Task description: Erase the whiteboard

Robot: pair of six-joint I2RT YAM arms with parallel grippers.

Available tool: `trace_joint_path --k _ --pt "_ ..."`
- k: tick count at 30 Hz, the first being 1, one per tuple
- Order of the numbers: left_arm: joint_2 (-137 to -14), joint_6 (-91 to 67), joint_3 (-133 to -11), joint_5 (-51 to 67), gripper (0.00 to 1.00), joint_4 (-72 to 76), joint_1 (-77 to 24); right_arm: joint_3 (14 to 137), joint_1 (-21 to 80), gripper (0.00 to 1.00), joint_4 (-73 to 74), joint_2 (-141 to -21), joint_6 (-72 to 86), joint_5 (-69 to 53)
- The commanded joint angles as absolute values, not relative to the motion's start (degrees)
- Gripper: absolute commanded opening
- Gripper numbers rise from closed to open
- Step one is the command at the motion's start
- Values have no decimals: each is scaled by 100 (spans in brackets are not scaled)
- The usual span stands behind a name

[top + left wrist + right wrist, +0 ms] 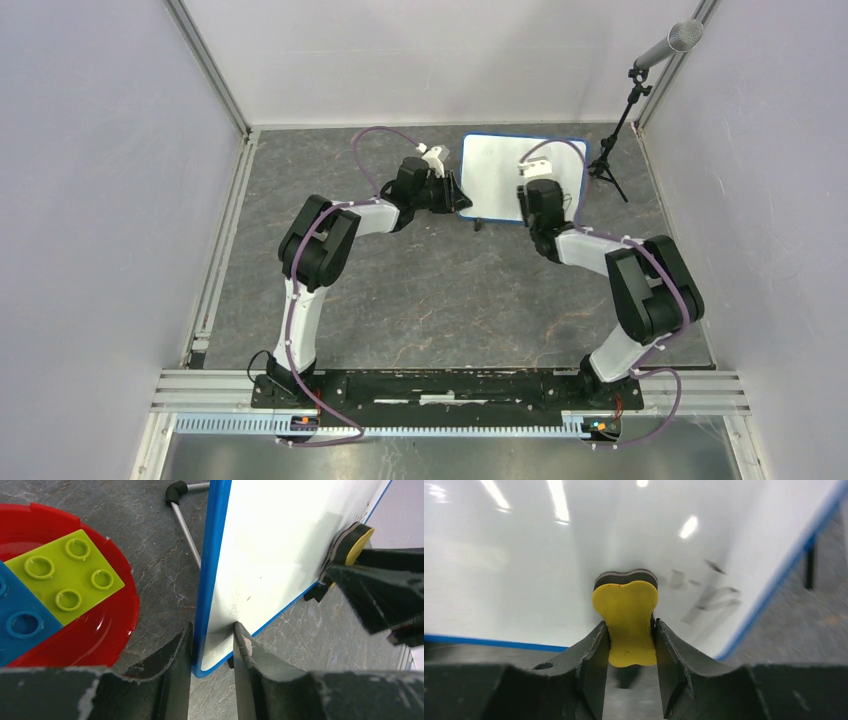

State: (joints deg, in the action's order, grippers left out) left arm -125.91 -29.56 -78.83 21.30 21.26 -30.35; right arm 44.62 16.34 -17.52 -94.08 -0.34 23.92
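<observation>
Blue-rimmed whiteboard [495,170], long axis left-right; left hand [213,630] clamps its edge; right hand [630,625] pinches yellow eraser [625,600].

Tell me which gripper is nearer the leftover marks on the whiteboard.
Right. The right gripper holds the eraser against the whiteboard just beside the marks; the left gripper clamps its edge, farther from them.

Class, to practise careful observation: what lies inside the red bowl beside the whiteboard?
A lime-green brick and a blue brick lie studs-up in the red bowl. Anything beneath them is covered, and the picture's edge cuts off the bowl's left side.
</observation>
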Motion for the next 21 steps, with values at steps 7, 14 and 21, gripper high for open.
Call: trace_joint_path --k 7,14,21 --pt "-12889 -3045 -8101 1626 2 1477 -2936 5330 2198 43 -2287 -10026 203 1874" --pt "-12902 -3161 -8084 1626 2 1495 -2874 4677 1205 43 -2506 -9752 449 1810" --pt "-12937 -3168 -8152 1642 2 1425 -2872 4555 1093 52 -2733 -9668 224 1495"
